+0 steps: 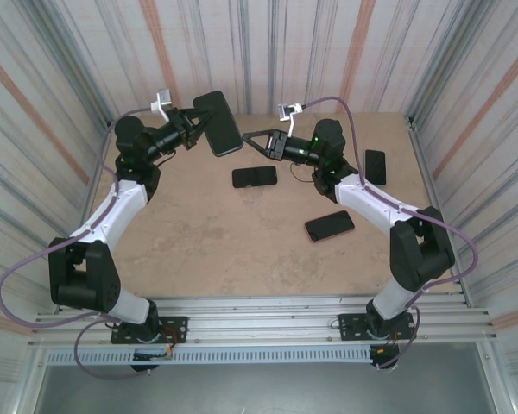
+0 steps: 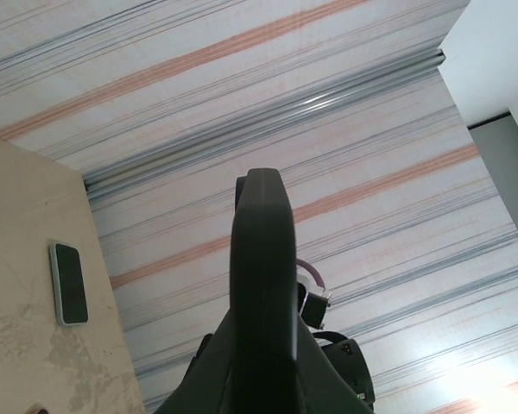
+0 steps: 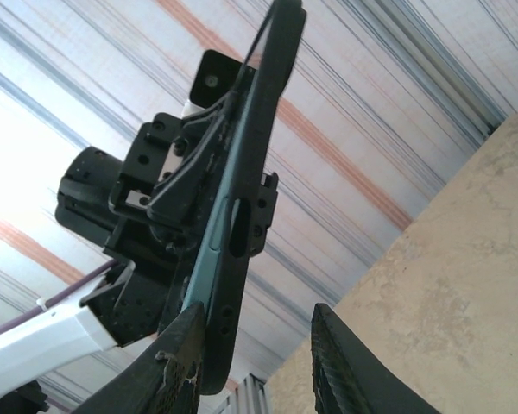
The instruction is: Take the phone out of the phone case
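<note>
The phone in its black phone case (image 1: pixel 217 122) is held up in the air over the far left of the table, tilted. My left gripper (image 1: pixel 194 129) is shut on it; the left wrist view shows the case edge-on (image 2: pixel 261 259) rising out of that gripper (image 2: pixel 261 362). In the right wrist view the black case (image 3: pixel 246 172) has a teal strip (image 3: pixel 205 259) along one edge. My right gripper (image 3: pixel 255 362) is open, and the case's lower end lies against its left finger (image 3: pixel 177 366). From above, the right gripper (image 1: pixel 246 138) sits just right of the phone.
Three other phones lie on the tan table (image 1: pixel 207 233): one in the middle (image 1: pixel 255 176), one with a reddish rim nearer (image 1: pixel 330 225), one at the far right (image 1: pixel 375 166). Striped corrugated walls (image 1: pixel 328 52) close in the back and both sides.
</note>
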Controlling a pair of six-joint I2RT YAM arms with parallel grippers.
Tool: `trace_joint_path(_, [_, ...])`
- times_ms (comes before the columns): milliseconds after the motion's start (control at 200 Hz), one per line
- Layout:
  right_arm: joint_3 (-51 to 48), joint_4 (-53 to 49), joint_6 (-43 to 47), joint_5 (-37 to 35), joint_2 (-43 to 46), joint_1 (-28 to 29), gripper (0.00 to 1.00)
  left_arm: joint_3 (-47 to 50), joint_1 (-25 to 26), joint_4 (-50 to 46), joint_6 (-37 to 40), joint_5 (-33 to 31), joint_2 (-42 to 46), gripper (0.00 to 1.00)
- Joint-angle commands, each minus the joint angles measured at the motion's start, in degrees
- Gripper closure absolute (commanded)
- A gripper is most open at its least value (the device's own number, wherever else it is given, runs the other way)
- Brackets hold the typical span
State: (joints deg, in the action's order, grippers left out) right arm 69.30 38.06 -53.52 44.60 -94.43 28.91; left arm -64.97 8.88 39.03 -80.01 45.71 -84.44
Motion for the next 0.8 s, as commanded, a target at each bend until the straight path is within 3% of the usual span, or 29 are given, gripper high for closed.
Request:
trace_joint_path(0, [-0.52,-1.16,-0.31,1.99,-0.29,1.33,0.65,-0.73,1.06,6.58,-2.84,-2.46,3.66,1.00])
trace_joint_path(256, [1.09,-0.69,-1.41,2.93,-0.73,1.94,0.65,-1.91,1.55,5.14,-2.08,-2.60,3.60,1.00])
trace_joint_path(546, [4.28,7.65,-12.98,0.13,-3.46,3.34,0.64,-2.05,3.24,6.91,-3.18,-4.12,0.00,1.00])
trace_joint_path(691, [4.11,12.37,-19.71,-1.03,-4.55,3.78,0.69,-1.75,3.35,7.27,-3.09,-4.23,-1.71,1.00])
trace_joint_path(797, [4.01,11.86,-19.95,-1.39,-4.32,3.70,0.79,-1.81,3.29,7.21,-3.08,-3.70,-3.06,0.94])
